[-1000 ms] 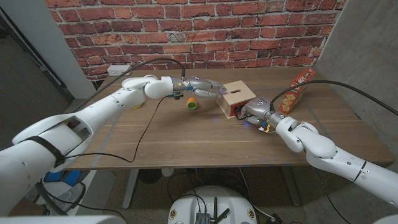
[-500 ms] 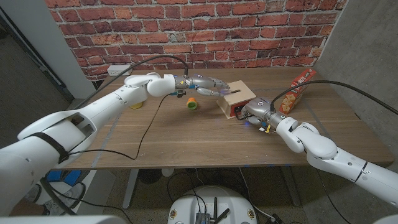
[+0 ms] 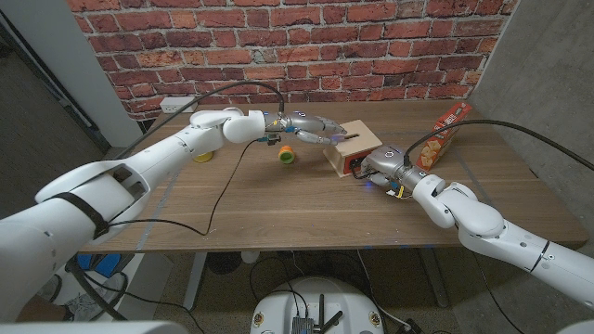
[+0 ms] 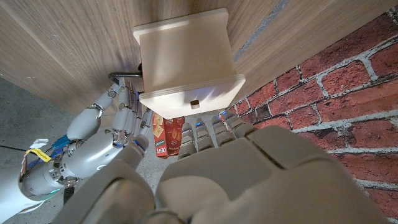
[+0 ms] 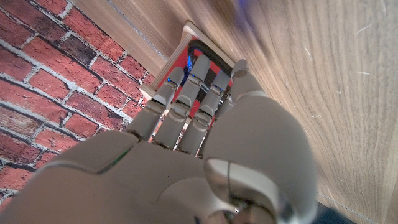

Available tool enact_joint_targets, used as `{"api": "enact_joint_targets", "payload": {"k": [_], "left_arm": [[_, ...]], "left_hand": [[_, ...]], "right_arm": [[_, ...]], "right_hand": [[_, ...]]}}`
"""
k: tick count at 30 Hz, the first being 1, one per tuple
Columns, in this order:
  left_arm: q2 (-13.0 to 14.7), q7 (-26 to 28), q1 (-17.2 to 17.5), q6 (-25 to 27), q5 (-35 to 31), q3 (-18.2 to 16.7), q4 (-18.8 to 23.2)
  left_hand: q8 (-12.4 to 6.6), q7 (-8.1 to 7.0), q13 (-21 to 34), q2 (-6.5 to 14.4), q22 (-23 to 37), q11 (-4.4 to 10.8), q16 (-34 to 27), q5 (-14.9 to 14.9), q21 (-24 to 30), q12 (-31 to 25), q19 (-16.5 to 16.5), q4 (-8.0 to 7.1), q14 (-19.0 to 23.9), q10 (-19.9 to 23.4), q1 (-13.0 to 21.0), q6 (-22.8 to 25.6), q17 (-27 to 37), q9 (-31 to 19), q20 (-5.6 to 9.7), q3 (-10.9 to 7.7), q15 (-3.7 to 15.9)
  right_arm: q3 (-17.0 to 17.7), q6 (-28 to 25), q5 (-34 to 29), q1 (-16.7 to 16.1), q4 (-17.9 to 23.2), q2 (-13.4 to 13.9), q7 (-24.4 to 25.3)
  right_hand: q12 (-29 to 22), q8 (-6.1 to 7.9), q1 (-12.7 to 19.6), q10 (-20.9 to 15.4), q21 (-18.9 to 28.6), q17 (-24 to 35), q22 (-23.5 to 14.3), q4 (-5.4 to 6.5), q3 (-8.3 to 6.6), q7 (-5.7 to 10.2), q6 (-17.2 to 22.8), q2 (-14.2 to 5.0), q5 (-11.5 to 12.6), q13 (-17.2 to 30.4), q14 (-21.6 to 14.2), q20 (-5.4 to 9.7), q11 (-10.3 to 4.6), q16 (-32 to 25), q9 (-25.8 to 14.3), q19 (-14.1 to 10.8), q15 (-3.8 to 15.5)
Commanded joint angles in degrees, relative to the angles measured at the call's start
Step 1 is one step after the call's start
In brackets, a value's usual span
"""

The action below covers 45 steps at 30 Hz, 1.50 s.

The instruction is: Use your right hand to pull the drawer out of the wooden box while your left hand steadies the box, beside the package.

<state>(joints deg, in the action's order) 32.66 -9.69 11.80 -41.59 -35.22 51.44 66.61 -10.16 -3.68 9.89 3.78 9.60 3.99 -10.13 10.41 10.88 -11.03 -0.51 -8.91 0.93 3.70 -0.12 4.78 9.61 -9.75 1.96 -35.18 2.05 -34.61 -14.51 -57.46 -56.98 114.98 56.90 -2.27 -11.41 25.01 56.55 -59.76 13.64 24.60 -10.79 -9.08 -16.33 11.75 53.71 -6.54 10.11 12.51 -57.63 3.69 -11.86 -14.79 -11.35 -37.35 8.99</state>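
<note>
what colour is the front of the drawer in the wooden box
Red, with a dark handle; the drawer front shows best in the right wrist view, behind the right hand's fingers.

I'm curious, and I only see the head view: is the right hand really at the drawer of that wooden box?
Observer: Yes. In the right wrist view the right hand has its fingers reaching onto the red drawer front.
Operator: Is there a handle?
Observer: The left wrist view shows a dark handle on the wooden box, just by those fingers.
Operator: And the left hand?
Observer: The left hand has its fingertips at the box's edge; I cannot tell whether they touch.
</note>
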Motion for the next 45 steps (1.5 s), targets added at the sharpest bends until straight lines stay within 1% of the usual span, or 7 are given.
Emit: {"api": "enact_joint_targets", "payload": {"k": [1,5,13,21,45], "left_arm": [[-2.26,0.48,-2.02,-1.63,-0.49,2.32,-4.42],[-2.58,1.29,-2.27,-2.14,-0.86,2.76,-5.37],[-2.91,0.84,-2.52,-2.19,-0.01,3.26,-6.5],[-2.34,0.12,-2.08,-1.55,0.56,3.2,-5.72],[-1.62,-1.94,-1.75,-1.09,1.32,2.95,-4.61]], "left_hand": [[0.16,0.17,-0.08,4.62,0.13,0.42,0.0,0.36,-0.02,0.15,-0.34,0.19,0.43,0.16,0.49,-0.47,0.0,-0.07,10.16,0.07,4.17],[0.11,0.15,-0.08,4.63,0.14,0.63,0.0,0.36,-0.03,0.19,-0.34,0.16,0.47,0.11,0.45,-0.49,0.0,-0.08,10.12,0.09,4.33],[-0.03,0.15,-0.08,4.69,0.13,1.01,-0.17,0.37,-0.02,0.1,-0.24,0.12,1.08,0.48,0.44,-0.27,0.0,-0.08,10.09,0.09,4.76],[-0.27,-0.15,-0.08,4.76,0.13,1.73,-0.35,0.39,0.06,-0.06,0.07,0.13,1.97,1.11,0.47,0.39,-0.02,-0.07,10.05,0.04,4.94],[-0.58,-0.56,-0.08,4.94,0.12,2.39,-0.28,0.43,0.14,-0.29,0.75,0.18,3.15,2.65,0.57,2.17,-0.04,-0.03,10.08,-0.17,5.17]], "right_arm": [[0.04,0.26,-0.24,0.13,-0.04,-0.05,0.01],[-0.05,0.38,-0.31,0.36,-0.22,-0.23,0.02],[-0.21,0.71,-0.35,0.72,-0.44,-0.43,-0.05],[-0.33,1.01,-0.24,1.08,-0.73,-0.6,-0.15],[-0.64,1.33,-0.53,1.6,-1.07,-0.89,-0.07]], "right_hand": [[0.04,0.16,-0.17,-0.35,-0.24,0.18,-0.09,0.1,-0.56,-0.01,0.17,-0.2,0.0,0.21,-0.6,7.58,-0.14,0.21,-0.1,-0.19,4.6],[0.07,0.2,-0.23,-0.34,-0.24,0.23,-0.09,0.13,-0.62,-0.08,0.3,-0.28,-0.01,0.18,-0.61,7.57,-0.16,0.26,-0.1,-0.2,4.61],[0.09,0.13,-0.36,-0.34,-0.23,0.34,-0.1,0.11,-0.72,-0.01,0.27,-0.26,-0.03,0.14,-0.62,7.57,-0.13,0.36,-0.1,-0.23,4.63],[0.07,0.12,-0.43,-0.34,-0.24,0.45,-0.1,0.07,-0.81,-0.06,0.34,-0.23,-0.05,0.17,-0.66,7.57,-0.14,0.44,-0.09,-0.23,4.61],[0.11,-0.01,-0.76,-0.28,-0.25,0.75,-0.1,0.05,-1.06,-0.08,0.42,-0.15,-0.06,0.13,-0.72,7.58,-0.13,0.67,-0.08,-0.23,4.61]]}}
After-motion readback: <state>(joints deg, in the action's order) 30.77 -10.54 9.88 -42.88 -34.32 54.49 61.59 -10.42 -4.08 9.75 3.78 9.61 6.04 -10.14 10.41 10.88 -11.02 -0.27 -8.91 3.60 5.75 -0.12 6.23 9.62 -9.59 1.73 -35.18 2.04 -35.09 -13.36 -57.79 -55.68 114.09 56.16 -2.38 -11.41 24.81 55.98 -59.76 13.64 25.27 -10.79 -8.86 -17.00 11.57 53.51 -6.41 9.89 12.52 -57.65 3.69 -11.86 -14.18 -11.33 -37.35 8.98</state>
